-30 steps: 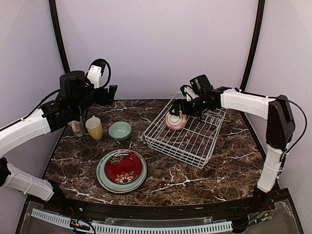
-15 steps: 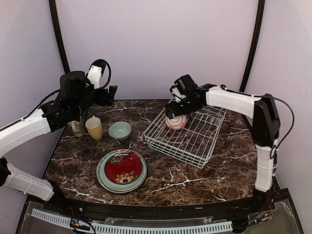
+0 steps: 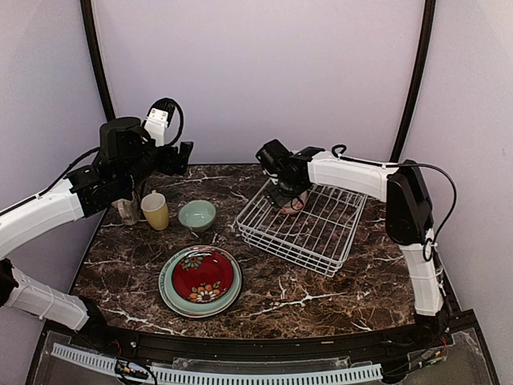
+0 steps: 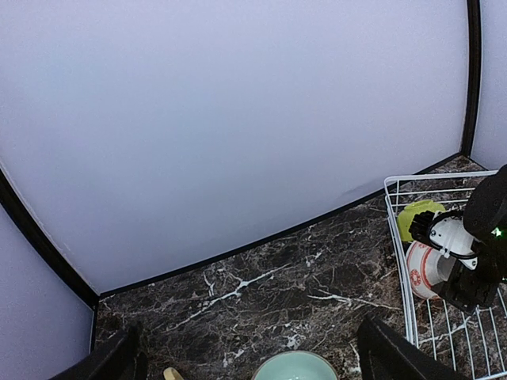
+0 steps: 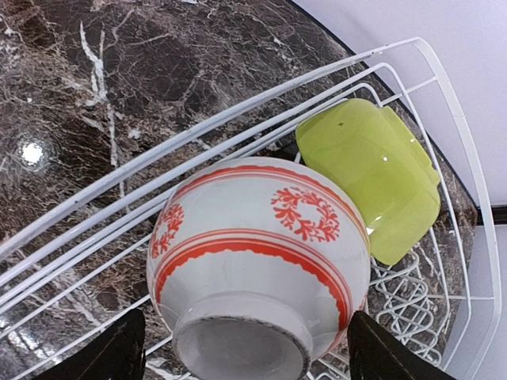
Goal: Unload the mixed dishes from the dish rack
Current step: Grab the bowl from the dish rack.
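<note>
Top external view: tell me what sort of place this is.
Probably a lab booth staged as a kitchen counter: plain lilac backdrop, dark marble-look table, white wire dish rack.

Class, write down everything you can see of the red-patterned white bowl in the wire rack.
The bowl looks like glossy white ceramic with red bands and wreath motifs. It lies tipped over in a corner of the dish rack, foot ring towards the right wrist camera, resting on the wires. A lime bowl sits behind, apparently touching. The right gripper straddles it, open.
</note>
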Tool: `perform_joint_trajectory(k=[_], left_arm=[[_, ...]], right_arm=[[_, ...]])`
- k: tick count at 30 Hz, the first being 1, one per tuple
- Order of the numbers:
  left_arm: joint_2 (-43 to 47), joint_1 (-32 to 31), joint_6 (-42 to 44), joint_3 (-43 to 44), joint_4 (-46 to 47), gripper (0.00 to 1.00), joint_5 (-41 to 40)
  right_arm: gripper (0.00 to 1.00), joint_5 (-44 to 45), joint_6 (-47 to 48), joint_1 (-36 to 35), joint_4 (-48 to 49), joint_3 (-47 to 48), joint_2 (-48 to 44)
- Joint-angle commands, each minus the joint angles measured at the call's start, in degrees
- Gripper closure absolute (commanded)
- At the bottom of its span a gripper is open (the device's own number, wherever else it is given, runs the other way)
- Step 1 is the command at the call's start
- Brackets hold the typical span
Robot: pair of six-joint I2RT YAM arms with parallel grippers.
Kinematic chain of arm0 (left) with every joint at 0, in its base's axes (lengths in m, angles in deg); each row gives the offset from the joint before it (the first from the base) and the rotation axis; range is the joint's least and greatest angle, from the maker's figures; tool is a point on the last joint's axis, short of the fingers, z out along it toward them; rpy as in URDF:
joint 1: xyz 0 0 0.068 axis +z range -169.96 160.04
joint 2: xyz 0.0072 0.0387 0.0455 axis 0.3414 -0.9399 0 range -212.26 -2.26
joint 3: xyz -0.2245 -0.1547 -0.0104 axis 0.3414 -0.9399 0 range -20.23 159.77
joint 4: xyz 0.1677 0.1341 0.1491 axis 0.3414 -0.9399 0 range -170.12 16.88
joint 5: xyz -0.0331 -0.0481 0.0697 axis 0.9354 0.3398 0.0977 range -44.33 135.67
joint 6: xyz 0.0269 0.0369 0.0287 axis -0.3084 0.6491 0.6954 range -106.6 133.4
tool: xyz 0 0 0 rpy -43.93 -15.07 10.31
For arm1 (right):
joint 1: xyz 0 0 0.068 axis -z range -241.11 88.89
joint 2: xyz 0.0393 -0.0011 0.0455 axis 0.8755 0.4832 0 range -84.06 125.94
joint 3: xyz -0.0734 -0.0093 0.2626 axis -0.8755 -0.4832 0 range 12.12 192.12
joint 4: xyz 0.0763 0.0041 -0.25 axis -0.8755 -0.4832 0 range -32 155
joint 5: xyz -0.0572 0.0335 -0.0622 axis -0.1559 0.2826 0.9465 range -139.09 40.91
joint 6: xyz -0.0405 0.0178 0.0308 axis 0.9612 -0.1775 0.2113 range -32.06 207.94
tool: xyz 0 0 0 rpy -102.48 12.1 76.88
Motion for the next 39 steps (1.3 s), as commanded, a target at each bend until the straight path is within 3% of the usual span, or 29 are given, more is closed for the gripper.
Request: perform_joint_trajectory(k=[1, 24, 39], left_arm=[[0.34, 0.23, -0.21, 1.59, -0.60, 0.09, -0.26], [0.26, 0.27, -0.42, 1.68, -0.69, 0.09, 0.07], [0.69, 0.23, -0.94, 1.97, -1.07, 0.09, 0.75]], right_arm=[[0.17, 6.15, 1.92, -0.90, -1.42, 2.41, 1.89], [0.54, 6.48, 1.40, -1.74, 0.77, 2.00, 1.46], [0.58, 0.59, -1.90, -1.74, 7.39, -8.02, -9.69]])
